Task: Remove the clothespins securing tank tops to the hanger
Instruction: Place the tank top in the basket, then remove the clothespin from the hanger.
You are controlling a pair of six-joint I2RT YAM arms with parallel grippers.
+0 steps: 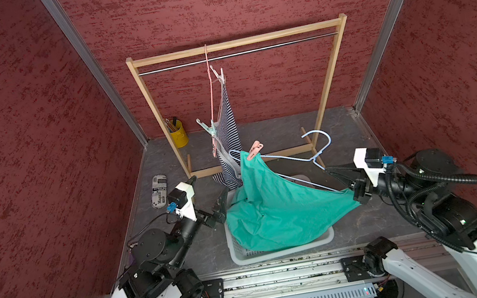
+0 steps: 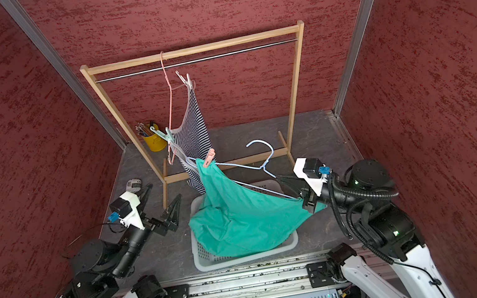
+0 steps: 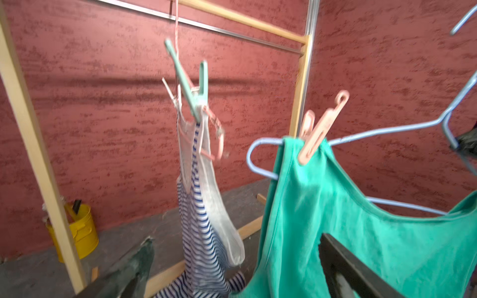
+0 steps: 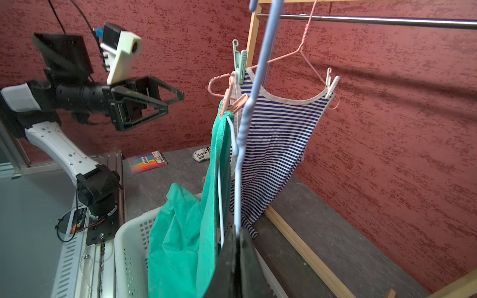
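Note:
The teal tank top (image 1: 277,212) hangs from a light blue wire hanger (image 4: 259,64) and spills into a white basket (image 1: 280,252). A pink clothespin (image 1: 255,149) (image 3: 320,131) pins its strap to that hanger. My right gripper (image 1: 327,170) (image 4: 237,232) is shut on the blue hanger below its hook. The striped tank top (image 1: 227,132) hangs on a pink hanger (image 4: 305,33) from the rail, held by a mint green clothespin (image 1: 206,127) (image 4: 239,64) and a white clothespin (image 1: 218,73) (image 4: 331,82). My left gripper (image 1: 208,187) (image 3: 236,238) is open and empty, left of both tops.
A wooden rack (image 1: 232,44) with a metal rail stands at the back. A yellow cup (image 1: 179,133) of pencils sits by its left post. A printed pencil case (image 1: 159,191) lies on the floor at the left, and a rainbow-coloured box (image 4: 147,161) lies near it.

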